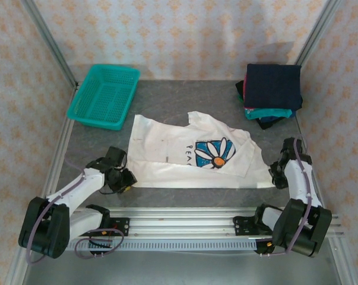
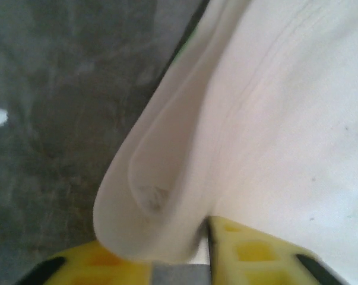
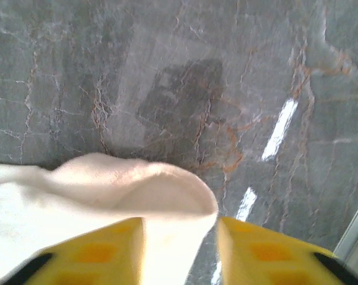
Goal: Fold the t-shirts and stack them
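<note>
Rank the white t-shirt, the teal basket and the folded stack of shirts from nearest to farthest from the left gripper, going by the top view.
Measured from the left gripper:
1. white t-shirt: right at the gripper, with its near left corner at the fingers.
2. teal basket: at the back left, beyond the shirt.
3. folded stack: at the back right, clearly the farthest.

The grey marbled worktop (image 1: 161, 98) carries a teal mesh basket (image 1: 97, 122) at far left, a white t-shirt (image 1: 167, 160) spread across the near middle, and folded t-shirts (image 1: 272, 86) stacked at far right.
</note>
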